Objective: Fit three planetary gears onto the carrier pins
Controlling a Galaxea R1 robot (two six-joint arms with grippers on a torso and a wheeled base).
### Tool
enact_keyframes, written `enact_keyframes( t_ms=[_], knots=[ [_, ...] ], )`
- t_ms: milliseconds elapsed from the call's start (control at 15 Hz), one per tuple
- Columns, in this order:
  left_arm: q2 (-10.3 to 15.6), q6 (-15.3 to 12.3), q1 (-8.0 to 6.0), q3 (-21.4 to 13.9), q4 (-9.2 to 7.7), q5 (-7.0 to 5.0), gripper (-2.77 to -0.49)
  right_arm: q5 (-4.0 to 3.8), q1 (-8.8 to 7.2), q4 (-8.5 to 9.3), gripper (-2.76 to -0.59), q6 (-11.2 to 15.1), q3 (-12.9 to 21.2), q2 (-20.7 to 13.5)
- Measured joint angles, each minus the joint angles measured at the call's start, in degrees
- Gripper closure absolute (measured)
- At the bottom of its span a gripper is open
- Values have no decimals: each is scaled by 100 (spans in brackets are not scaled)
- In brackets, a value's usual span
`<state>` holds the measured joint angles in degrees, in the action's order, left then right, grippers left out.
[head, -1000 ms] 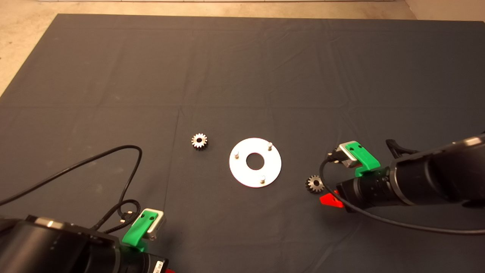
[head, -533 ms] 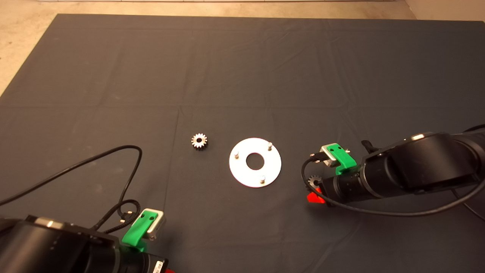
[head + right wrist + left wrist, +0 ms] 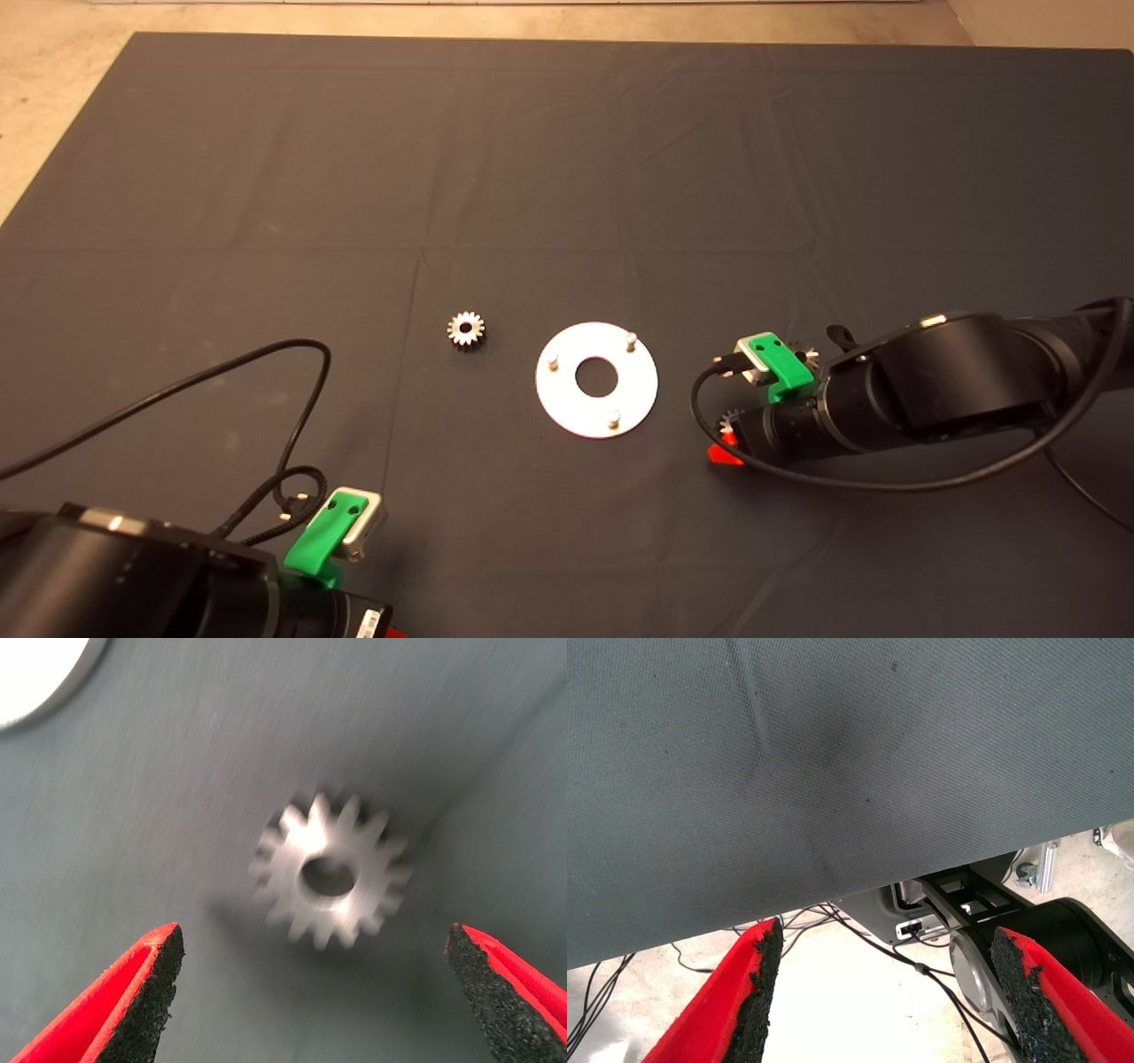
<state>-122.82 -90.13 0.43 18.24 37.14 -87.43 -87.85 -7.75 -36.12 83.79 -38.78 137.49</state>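
Flanking gear: right gripper fingers.

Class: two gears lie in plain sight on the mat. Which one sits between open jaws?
The gear right of the plate, lying flat between the right gripper; the left gear lies alone.

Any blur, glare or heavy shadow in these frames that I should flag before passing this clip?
Right wrist view: the gear between the open right gripper fingers is smeared by motion blur, and a soft shadow lies beside it. Head view: the carrier plate glares near-white, though its pins remain visible. Left wrist view: sharp; the open left gripper is parked at the mat edge, with a dim patch on the cloth.
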Motion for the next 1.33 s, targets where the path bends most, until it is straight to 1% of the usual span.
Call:
enact_keyframes(
  t_ms=[67, 267, 333, 400, 533, 733, 867, 1267, 1333],
  knots=[
    [-2, 0, 0, 0, 0, 0, -163, 0, 1, -15, -214, -39, -29, 0],
    [6, 0, 1, 0, 0, 0, -163, -2, 25, -76, -209, -90, -66, 13],
    [9, 0, -1, 0, 0, 0, -163, 2, 27, -104, -200, -104, -68, 17],
    [11, -1, -1, 0, 0, -2, -163, 0, 27, -131, -199, -107, -74, 16],
    [11, 0, -1, 0, 0, 1, -163, 2, 27, -145, -185, -127, -85, 40],
    [11, -1, -1, 0, 0, -2, -163, 0, 26, -189, -185, -129, -105, 68],
    [11, 0, -1, 0, 0, -2, -163, 0, 27, -219, -171, -132, -116, 111],
    [11, 0, -1, 0, 0, 0, -163, 6, 27, -334, -170, -140, -144, 132],
    [13, -1, -1, 0, 0, 0, -163, 4, 27, -346, -162, -143, -153, 129]
  ],
)
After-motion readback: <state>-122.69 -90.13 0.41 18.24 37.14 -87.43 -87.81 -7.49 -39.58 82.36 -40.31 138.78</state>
